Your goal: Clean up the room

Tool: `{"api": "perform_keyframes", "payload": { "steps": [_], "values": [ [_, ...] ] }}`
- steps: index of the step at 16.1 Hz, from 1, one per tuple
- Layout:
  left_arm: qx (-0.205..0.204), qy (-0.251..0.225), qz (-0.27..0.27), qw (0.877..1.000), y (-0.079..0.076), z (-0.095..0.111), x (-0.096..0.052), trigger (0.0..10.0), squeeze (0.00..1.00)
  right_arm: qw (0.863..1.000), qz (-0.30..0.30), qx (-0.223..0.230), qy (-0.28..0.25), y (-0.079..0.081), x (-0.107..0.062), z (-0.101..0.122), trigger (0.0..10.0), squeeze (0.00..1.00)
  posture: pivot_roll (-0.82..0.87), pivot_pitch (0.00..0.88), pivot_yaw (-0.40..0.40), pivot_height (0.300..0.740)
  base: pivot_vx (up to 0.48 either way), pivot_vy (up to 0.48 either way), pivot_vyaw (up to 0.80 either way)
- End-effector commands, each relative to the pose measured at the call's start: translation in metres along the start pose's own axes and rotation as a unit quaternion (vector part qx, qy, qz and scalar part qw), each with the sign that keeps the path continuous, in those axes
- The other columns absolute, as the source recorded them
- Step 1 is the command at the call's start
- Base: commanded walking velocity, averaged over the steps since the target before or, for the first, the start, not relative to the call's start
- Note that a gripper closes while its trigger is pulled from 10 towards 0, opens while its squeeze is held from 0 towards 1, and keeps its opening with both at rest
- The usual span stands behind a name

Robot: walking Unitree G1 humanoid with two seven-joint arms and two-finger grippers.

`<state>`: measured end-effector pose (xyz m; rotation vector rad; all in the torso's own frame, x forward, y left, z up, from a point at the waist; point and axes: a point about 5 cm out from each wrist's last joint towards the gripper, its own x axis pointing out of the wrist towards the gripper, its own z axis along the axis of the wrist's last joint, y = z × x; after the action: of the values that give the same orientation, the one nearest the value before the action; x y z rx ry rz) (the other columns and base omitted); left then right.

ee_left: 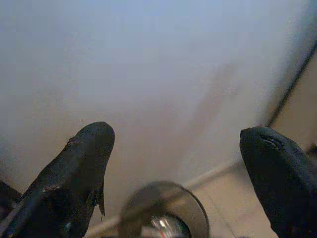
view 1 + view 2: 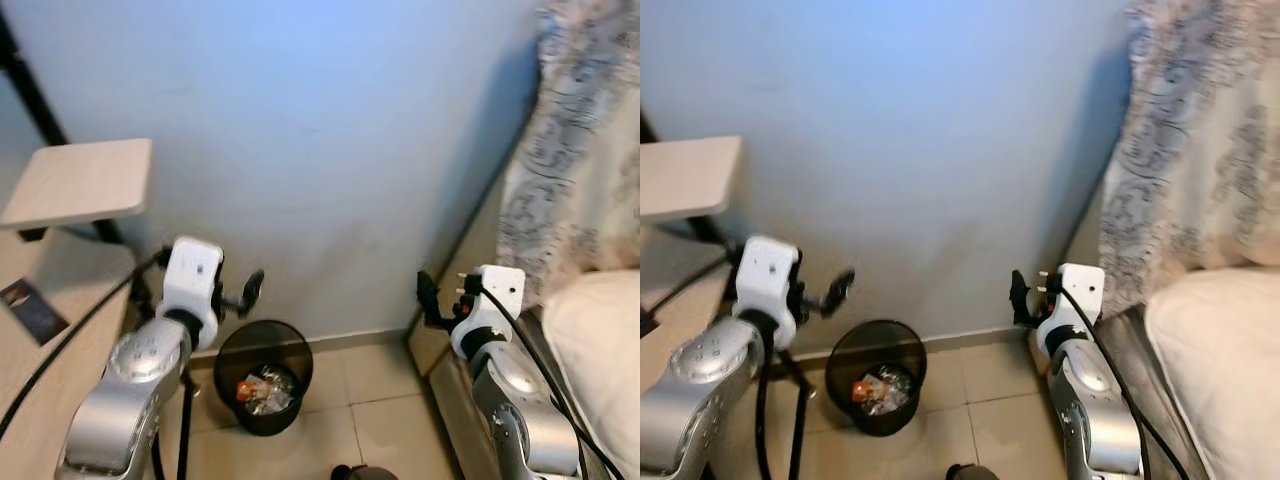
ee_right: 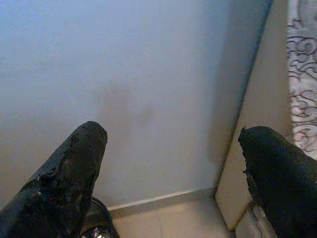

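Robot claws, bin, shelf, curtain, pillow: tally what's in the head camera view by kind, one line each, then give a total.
Robot claws: 2, the left claw and the right claw, both open and empty
Black mesh waste bin holding wrappers: 1
Wooden shelf: 1
Patterned curtain: 1
White pillow: 1
Total: 6

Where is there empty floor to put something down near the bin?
The tiled floor between the bin and the right gripper looks bare, up to the wall. The small tabletop on the left is bare too. It is crowded left of the bin, where cables and the left gripper hang.
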<state>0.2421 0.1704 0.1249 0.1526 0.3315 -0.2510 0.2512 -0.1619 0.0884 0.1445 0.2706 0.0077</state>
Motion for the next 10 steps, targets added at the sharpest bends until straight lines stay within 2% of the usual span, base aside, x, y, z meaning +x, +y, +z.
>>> {"api": "perform_keyframes", "payload": {
  "steps": [1, 2, 5, 10],
  "values": [
    [0.003, 0.012, -0.005, 1.000, -0.0007, -0.0029, -0.0021, 10.0, 0.00, 1.000, 0.005, 0.002, 0.001, 0.0020, -0.0013, 0.0027, 10.0, 0.00, -0.10, 0.000, -0.027, 0.740, 0.000, 0.000, -0.80],
    [0.010, 0.014, -0.005, 1.000, -0.0009, -0.0044, -0.0024, 10.0, 0.00, 1.000, 0.006, 0.002, 0.002, 0.0029, -0.0011, 0.0027, 10.0, 0.00, -0.10, 0.000, -0.027, 0.740, 0.000, 0.000, -0.80],
    [-0.007, 0.026, 0.007, 1.000, 0.0011, -0.0081, -0.0025, 10.0, 0.00, 1.000, 0.012, -0.001, 0.015, 0.0065, -0.0004, -0.0004, 10.0, 0.00, -0.09, 0.000, -0.024, 0.740, 0.000, 0.000, -0.80],
    [-0.003, 0.016, 0.008, 1.000, 0.0042, -0.0041, -0.0011, 10.0, 0.00, 1.000, 0.017, -0.002, 0.020, 0.0103, 0.0016, -0.0006, 10.0, 0.00, -0.09, 0.000, -0.038, 0.740, 0.000, 0.000, -0.78]
  ]
}}
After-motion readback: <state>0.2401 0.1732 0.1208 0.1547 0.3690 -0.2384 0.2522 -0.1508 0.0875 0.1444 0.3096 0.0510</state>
